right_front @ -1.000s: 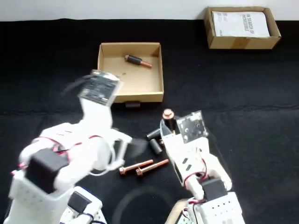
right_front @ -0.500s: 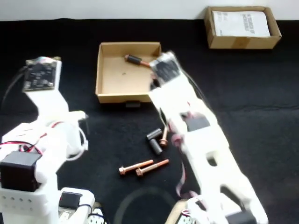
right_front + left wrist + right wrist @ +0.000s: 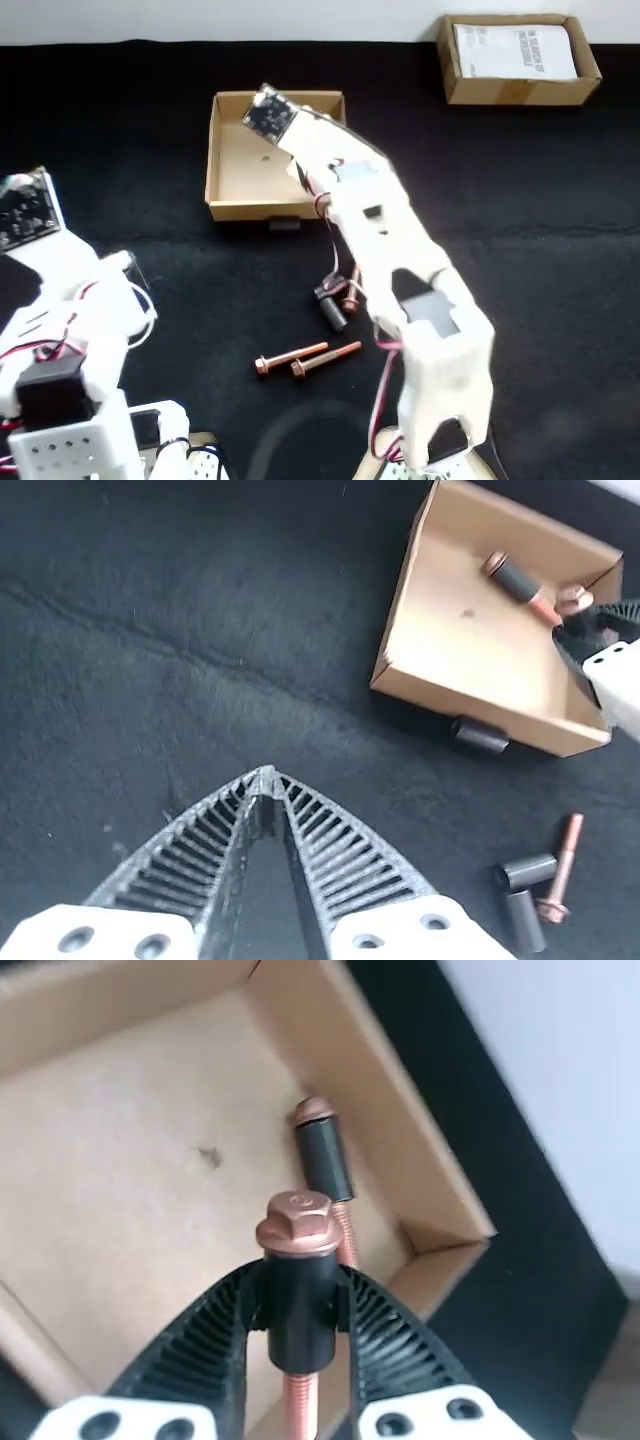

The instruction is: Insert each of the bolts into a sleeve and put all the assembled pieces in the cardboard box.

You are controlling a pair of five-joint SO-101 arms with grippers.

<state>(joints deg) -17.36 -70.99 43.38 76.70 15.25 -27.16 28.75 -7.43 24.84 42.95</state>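
Note:
My right gripper (image 3: 298,1276) is shut on a black sleeve (image 3: 298,1305) with a copper bolt (image 3: 298,1224) through it, held above the floor of the open cardboard box (image 3: 130,1170). Another assembled piece (image 3: 325,1155) lies in the box's far corner. In the high view the right arm (image 3: 370,210) stretches over the box (image 3: 225,180). My left gripper (image 3: 265,777) is shut on nothing, above bare black cloth left of the box (image 3: 480,650). Two loose bolts (image 3: 290,357) (image 3: 328,357) lie near the front; two sleeves (image 3: 332,305) and a bolt (image 3: 350,296) lie mid-table.
One more sleeve (image 3: 283,224) lies against the outside of the box's front wall. A second cardboard box (image 3: 520,62) holding a printed sheet stands at the back right. The left arm (image 3: 70,320) is drawn back at the left edge. Black cloth covers the table.
The right arm has swung from mid-table out over the cardboard box, carrying the sleeved bolt. The left arm has pulled back from the box toward the left edge.

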